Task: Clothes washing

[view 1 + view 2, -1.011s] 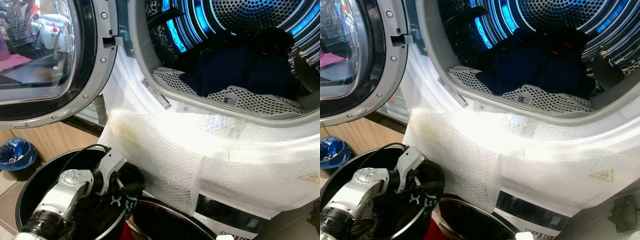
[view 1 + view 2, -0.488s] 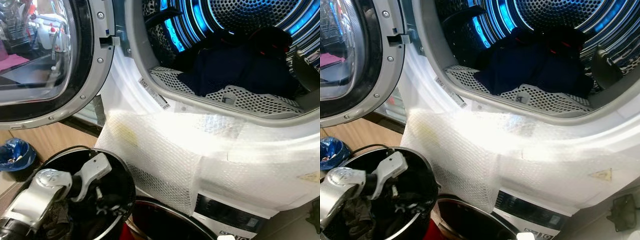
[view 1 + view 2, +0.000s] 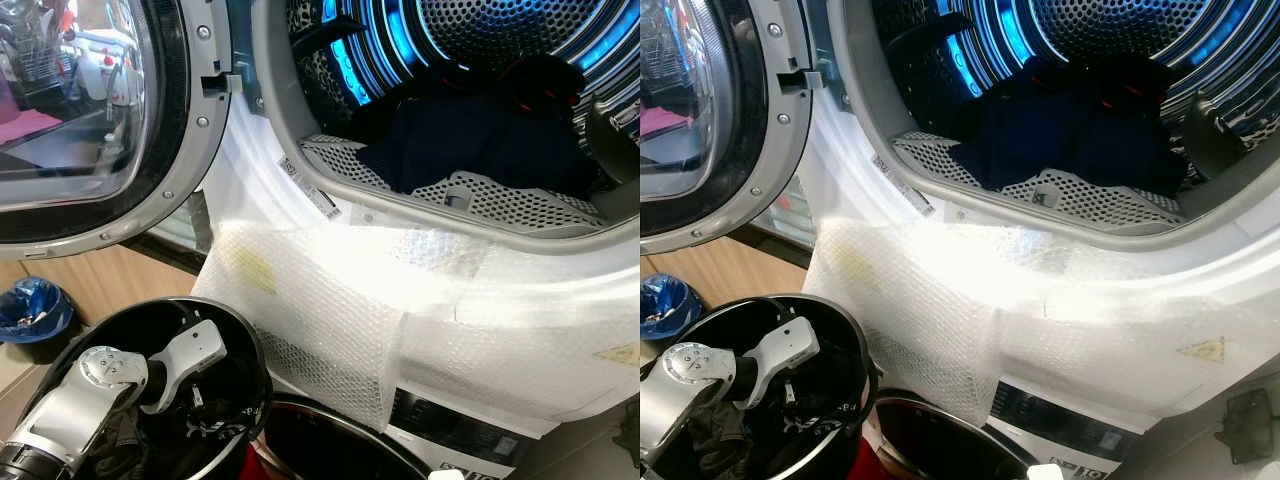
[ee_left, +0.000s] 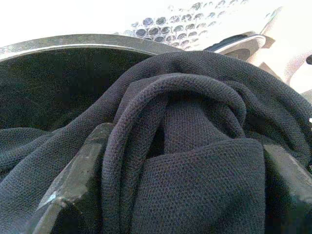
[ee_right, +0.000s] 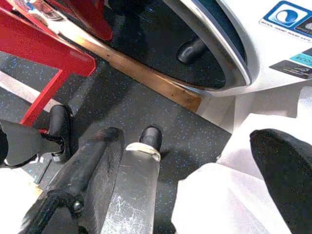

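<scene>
The washing machine takes most of the head views; its white front is covered with bubble wrap. Its round door stands open at the robot's left, and the drum behind the opening is lit blue. Inside the drum, dark navy clothes lie in a heap against the perforated metal lip at the front.

Below the door, on the floor, stands a black round basket — it is just beside the machine's front. The left arm reaches down into this basket. In the left wrist view, the left end effector is open around a dark knitted garment: the cloth is bunched and folded between the two black fingers, which stand wide apart. The garment is inside the basket, whose rim shows behind it with the bubble wrap beyond.

A second dark round container sits lower, beside the first, close under the machine. A small blue bin with a bag in it stands on the wooden floor to the robot's left, well apart from the baskets.

The right end effector hangs low over a dark speckled floor, near a red frame — its fingers are spread apart and hold nothing, with white wrap between them.
</scene>
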